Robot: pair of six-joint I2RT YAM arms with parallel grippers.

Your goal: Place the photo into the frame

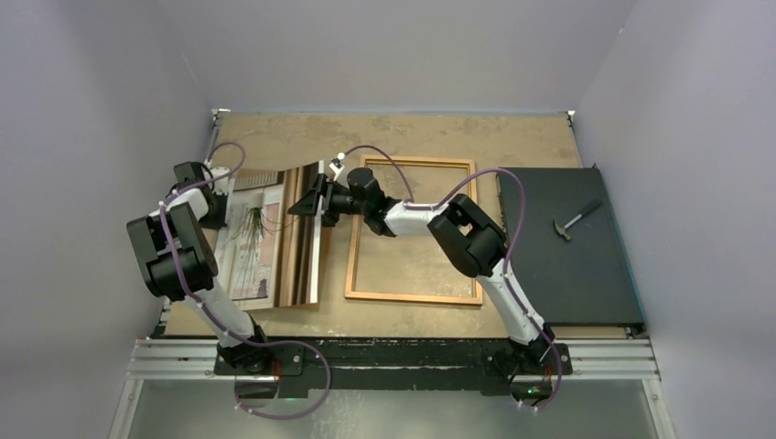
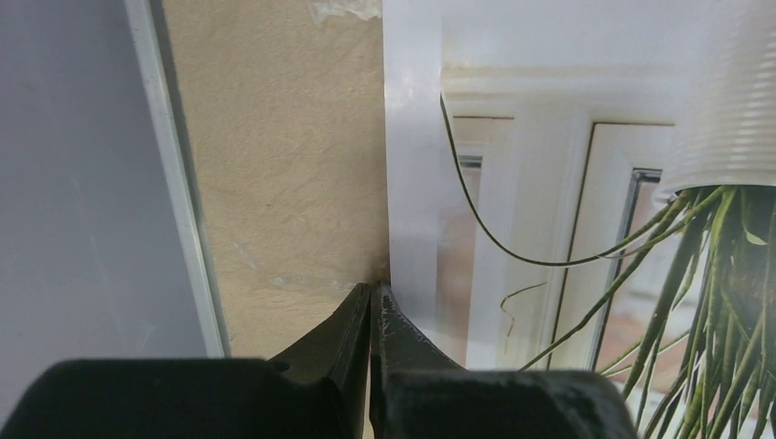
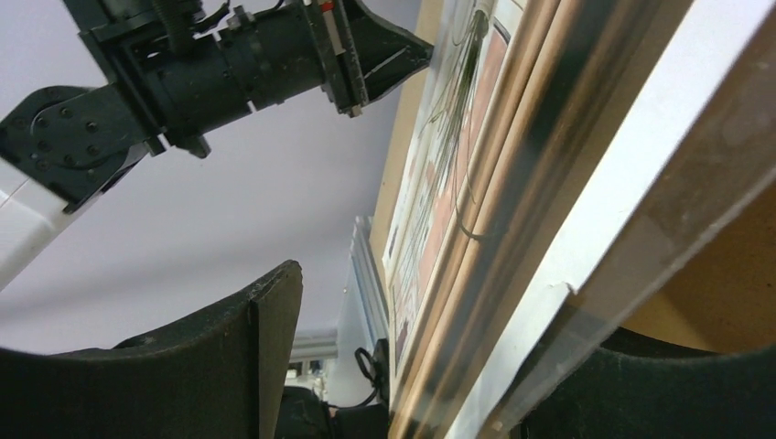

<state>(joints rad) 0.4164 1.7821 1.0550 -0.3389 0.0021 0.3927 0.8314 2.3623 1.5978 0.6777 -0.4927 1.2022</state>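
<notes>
I cannot tell whether my left gripper (image 2: 371, 302) actually pinches paper: its fingers are pressed together right at the white left border of the photo (image 2: 512, 183). My right gripper (image 3: 458, 311) is spread apart, with the print's right edge running between its fingers. The print shows green trailing strands, white window mouldings and brown bands. The frame (image 1: 412, 294) lies just right of that gripper, partly covered by my arm.

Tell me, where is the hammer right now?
In the top view, the hammer lies on the black slab on the right side, to the right of the frame.
</notes>
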